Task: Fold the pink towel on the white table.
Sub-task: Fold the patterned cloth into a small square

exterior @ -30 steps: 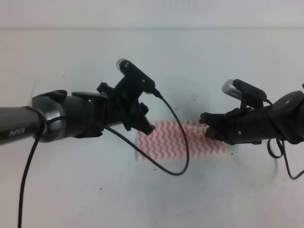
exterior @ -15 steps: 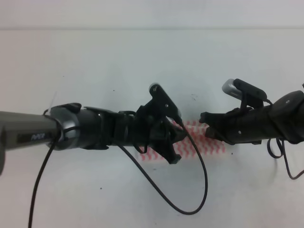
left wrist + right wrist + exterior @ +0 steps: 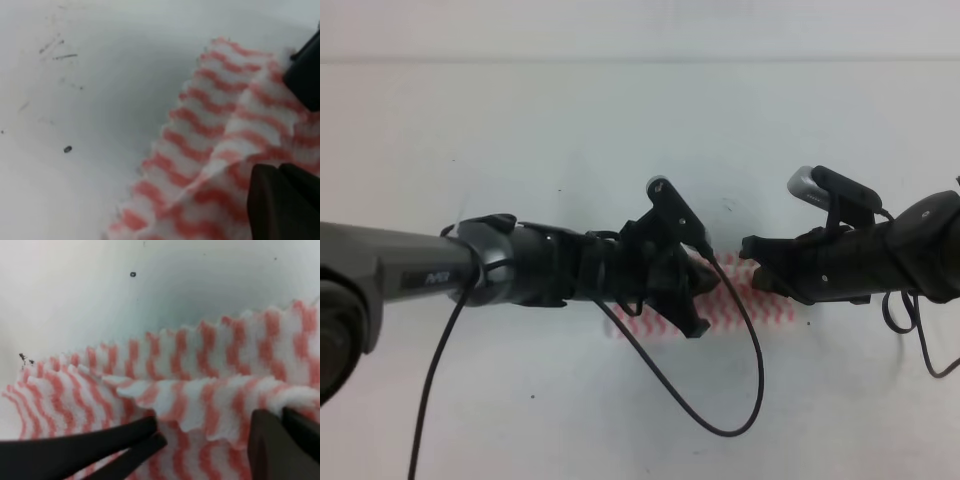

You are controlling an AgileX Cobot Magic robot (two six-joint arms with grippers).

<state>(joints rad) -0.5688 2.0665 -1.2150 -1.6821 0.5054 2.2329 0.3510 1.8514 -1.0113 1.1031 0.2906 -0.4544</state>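
- The pink towel (image 3: 760,300) lies as a narrow folded strip near the middle of the white table (image 3: 520,130), its zigzag stripes showing between the two arms.
- The left gripper (image 3: 705,300) reaches in from the left and covers the towel's left part in the high view; its black cable (image 3: 745,385) loops down over the table in front of the towel.
- In the left wrist view the two dark fingers (image 3: 280,205) are close together at the towel, so the left gripper appears to be pinching the cloth, though the contact itself sits at the blurred frame edge.
- The right gripper (image 3: 752,265) sits at the towel's right end, low over the cloth.
- In the right wrist view its fingers (image 3: 75,450) are close together at a lifted, wavy towel edge (image 3: 210,400); I cannot tell whether they clamp it.
- Small dark specks (image 3: 132,274) dot the table beside the cloth.
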